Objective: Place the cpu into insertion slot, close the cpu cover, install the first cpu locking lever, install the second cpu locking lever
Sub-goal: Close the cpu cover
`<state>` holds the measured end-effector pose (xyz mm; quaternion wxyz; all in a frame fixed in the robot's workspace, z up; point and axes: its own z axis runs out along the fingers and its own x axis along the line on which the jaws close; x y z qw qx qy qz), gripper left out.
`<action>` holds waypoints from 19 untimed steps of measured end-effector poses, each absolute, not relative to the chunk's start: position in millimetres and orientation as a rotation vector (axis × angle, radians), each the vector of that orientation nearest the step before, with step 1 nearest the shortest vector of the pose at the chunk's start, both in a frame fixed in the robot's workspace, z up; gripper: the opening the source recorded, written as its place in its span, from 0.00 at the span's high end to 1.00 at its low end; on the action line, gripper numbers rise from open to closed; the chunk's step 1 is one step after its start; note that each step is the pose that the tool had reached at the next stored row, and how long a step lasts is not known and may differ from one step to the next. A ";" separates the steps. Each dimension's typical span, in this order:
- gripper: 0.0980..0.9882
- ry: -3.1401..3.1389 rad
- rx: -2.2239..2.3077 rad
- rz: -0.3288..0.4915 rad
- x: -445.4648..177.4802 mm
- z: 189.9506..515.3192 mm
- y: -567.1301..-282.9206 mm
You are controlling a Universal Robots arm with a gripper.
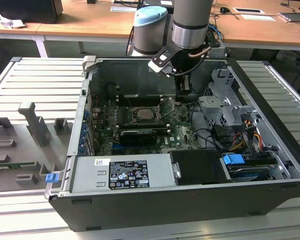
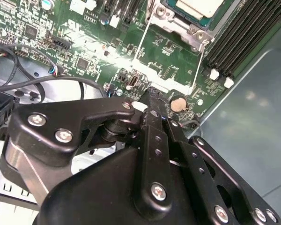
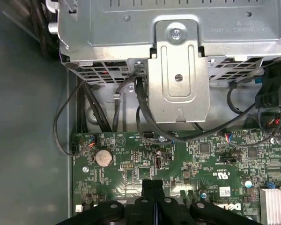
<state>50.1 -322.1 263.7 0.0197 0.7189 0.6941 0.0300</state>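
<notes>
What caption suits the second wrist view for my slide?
Shut hand low over the green motherboard beside a coin battery, the cpu sitting in the insertion slot beyond.

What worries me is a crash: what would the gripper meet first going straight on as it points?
Probably the green motherboard, beside the coin cell battery. The gripper points down at it, though the gap is hard to judge.

Matt black metal tool [image 2: 152, 95], glossy green motherboard [image 3: 131, 157], dull grey sheet-metal bracket [image 3: 178, 98]
</notes>
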 end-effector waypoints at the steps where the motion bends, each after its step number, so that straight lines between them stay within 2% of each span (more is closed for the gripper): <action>1: 0.99 2.153 2.230 0.092 51.2 262.5 -321.8; 19: 0.99 2.167 2.216 0.091 49.6 244.4 -319.2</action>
